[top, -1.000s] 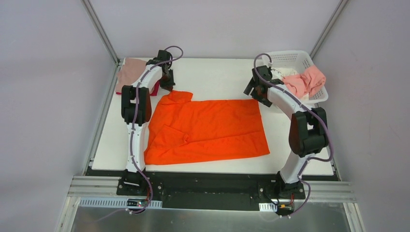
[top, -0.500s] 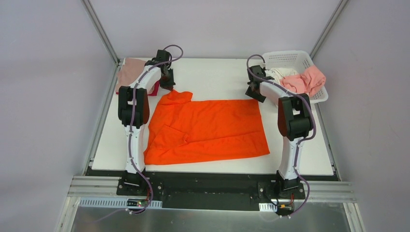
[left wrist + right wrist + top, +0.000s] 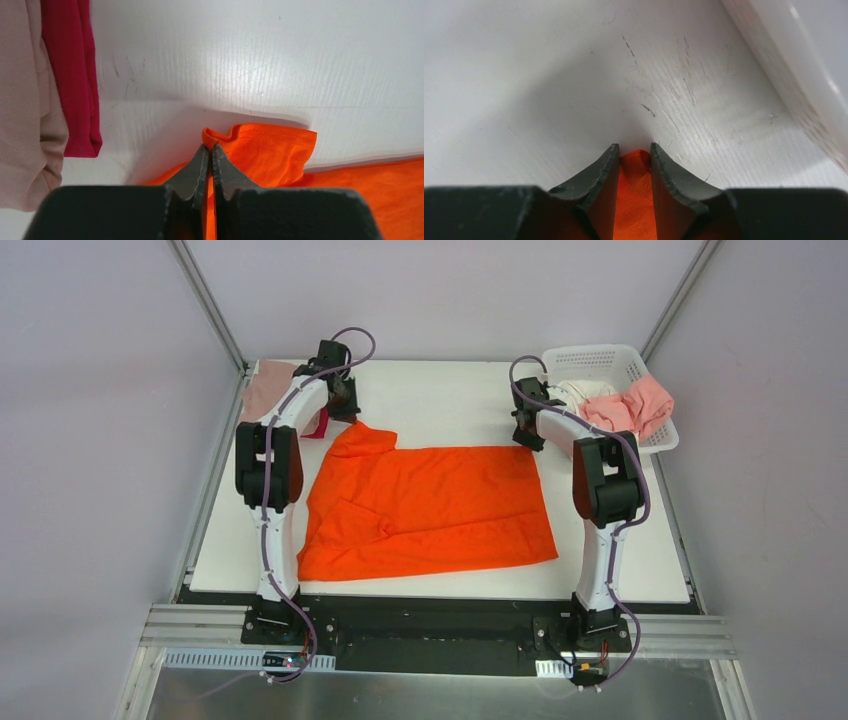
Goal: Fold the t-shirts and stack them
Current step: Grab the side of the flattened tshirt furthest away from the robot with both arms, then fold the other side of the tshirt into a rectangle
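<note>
White desk (image 3: 450, 390) carries the orange t-shirt (image 3: 430, 505) spread flat, unfolded, left pincer (image 3: 211, 147) clenched on its far-left corner, right pincer (image 3: 633, 150) straddling the far-right corner, grip uncertain; two folded shirts (image 3: 268, 388) lie stacked far left, crumpled shirts (image 3: 632, 405) wait in the basket (image 3: 600, 350).

top view looks down from behind; wrist views close, low — all share orange t-shirt (image 3: 430, 505)

White table (image 3: 450, 400), orange t-shirt (image 3: 430, 505) spread flat, dusty pink shirt (image 3: 265, 390) over crimson shirt (image 3: 320, 426) — far-left corner, white basket (image 3: 600, 352) — far-right corner
</note>
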Controlling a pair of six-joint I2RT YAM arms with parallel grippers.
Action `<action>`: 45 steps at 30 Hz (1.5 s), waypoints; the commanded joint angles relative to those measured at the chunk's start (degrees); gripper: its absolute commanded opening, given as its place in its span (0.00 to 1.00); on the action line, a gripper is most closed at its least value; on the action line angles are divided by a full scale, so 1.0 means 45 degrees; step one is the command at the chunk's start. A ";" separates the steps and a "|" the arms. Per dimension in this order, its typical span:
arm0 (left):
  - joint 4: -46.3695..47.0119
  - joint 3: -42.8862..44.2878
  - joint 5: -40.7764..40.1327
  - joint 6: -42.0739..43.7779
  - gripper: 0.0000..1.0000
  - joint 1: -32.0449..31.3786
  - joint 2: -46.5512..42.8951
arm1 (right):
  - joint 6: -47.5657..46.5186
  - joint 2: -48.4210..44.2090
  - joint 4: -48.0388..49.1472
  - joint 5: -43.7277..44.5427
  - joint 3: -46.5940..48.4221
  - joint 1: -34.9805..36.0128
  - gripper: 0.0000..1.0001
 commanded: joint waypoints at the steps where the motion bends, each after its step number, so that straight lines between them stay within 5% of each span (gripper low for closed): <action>1: 0.0203 -0.0440 0.0394 -0.0169 0.00 -0.0101 -0.1122 | 0.0043 -0.0223 -0.0181 0.0079 0.0091 -0.0047 0.27; 6: 0.0358 -0.1204 0.0496 -0.0299 0.00 -0.0101 -0.1872 | -0.0268 -0.0338 -0.0170 -0.0117 0.0132 0.0034 0.00; 16: 0.1387 -0.5191 0.0327 -0.1202 0.00 -0.0306 -0.5261 | -0.1058 -0.2216 0.0309 0.0289 -0.1057 0.0551 0.00; 31: 0.1624 -1.2345 -0.1256 -0.3827 0.00 -0.1517 -1.4060 | -0.1617 -0.4487 0.0126 -0.0347 -0.2696 0.0782 0.00; 45: -0.0044 -1.5603 -0.1071 -0.6425 0.00 -0.2614 -1.9316 | -0.1674 -0.5044 -0.0158 -0.0797 -0.3222 0.0775 0.00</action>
